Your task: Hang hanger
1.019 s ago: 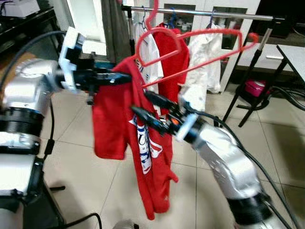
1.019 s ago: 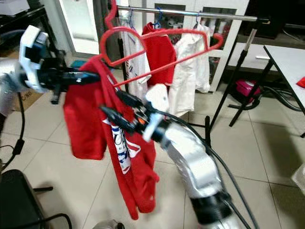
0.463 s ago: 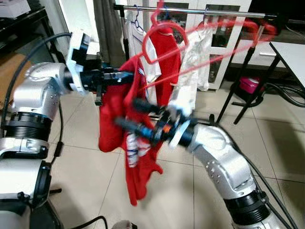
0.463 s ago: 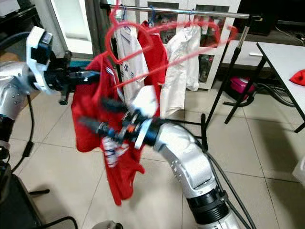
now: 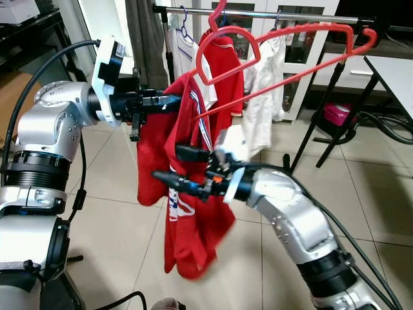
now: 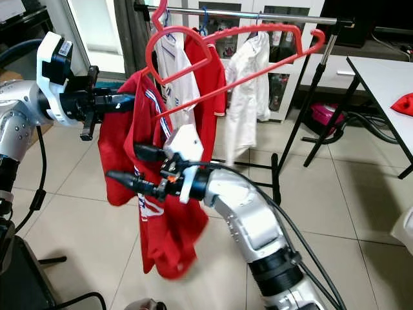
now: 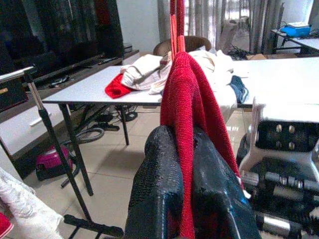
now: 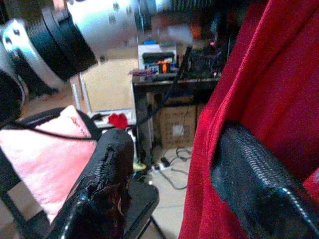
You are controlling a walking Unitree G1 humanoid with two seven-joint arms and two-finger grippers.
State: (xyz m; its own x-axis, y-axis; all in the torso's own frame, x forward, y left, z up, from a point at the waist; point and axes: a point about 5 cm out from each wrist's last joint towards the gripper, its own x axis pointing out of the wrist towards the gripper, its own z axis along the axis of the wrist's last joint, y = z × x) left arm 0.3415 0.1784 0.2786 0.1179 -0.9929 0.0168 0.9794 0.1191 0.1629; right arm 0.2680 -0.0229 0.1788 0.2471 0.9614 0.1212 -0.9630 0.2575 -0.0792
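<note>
- The left gripper (image 5: 169, 100) is held out at shoulder height, its two black fingers (image 7: 159, 189) pressed together on a fold of the red shirt (image 5: 187, 219) — the cloth is clamped between them at the shirt's shoulder.
- From that pinch the red shirt hangs straight down below the left gripper, with a white and blue stripe along its collar edge and a printed patch lower on the front.
- The red hanger (image 5: 284, 48) rises above and beyond the left gripper; its near end is tucked into the shirt beside the pinch, its long arm slants up and away to the robot's right, and its hook (image 5: 216, 11) is up in front of the clothes rail (image 5: 258, 13), well short of it. The hook does not rest on the rail.
- The right gripper (image 5: 169, 165) sits below the left one, in front of the hanging shirt, fingers spread — one finger (image 8: 259, 184) lies against the red cloth, the other (image 8: 107, 164) stands clear of it.
- Behind both grippers, on the rail, hang a white shirt (image 5: 264, 97) and another red garment (image 5: 227, 77).
- Beyond the rail stand's black legs (image 5: 316, 129), a pink object (image 5: 340, 115) sits on the tiled floor (image 5: 110, 187).
</note>
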